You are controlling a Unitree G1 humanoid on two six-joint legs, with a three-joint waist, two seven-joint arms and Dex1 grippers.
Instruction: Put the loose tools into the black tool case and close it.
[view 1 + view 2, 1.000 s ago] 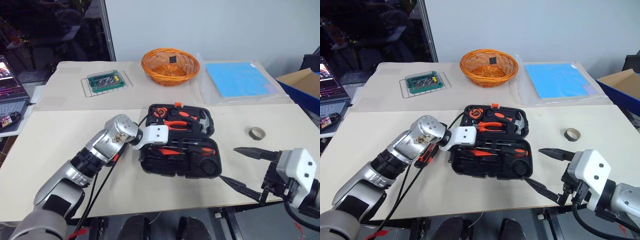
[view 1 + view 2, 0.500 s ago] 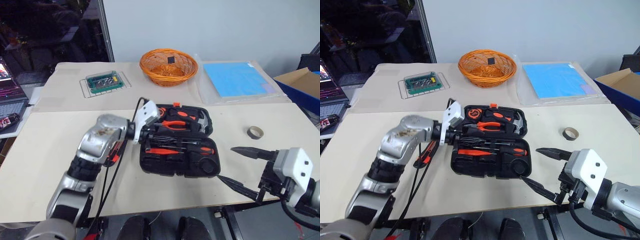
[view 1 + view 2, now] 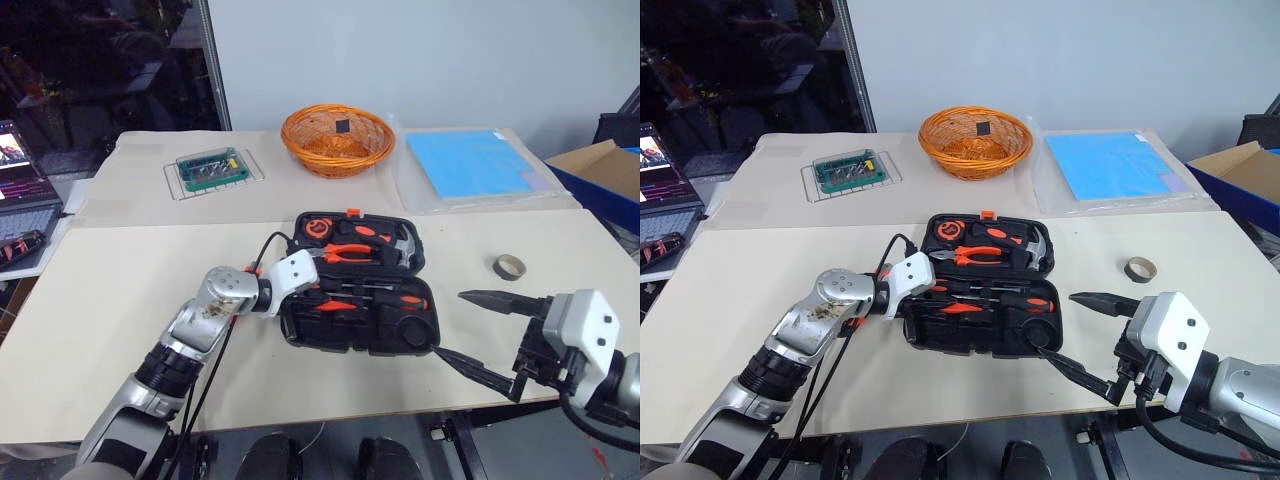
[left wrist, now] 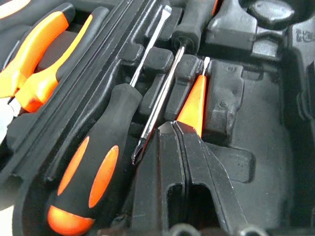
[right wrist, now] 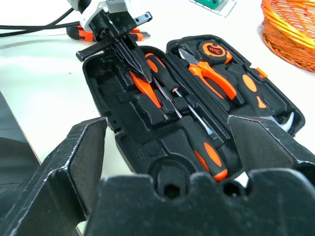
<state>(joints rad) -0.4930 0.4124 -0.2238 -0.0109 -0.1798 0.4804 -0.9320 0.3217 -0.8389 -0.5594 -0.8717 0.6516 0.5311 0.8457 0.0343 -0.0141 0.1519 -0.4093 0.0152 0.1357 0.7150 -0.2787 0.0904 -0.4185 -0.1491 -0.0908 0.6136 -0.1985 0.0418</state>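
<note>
Two end effectors | left end effector pressed together over slim orange screwdriver in open black tool case, mid-desk | right end effector spread | tape roll loose, nearer right arm

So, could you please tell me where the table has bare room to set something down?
Free: the wide patch left of the black tool case, and the stretch between case and tape roll. Crowded: the far edge, with green box, basket and blue sheet.
</note>
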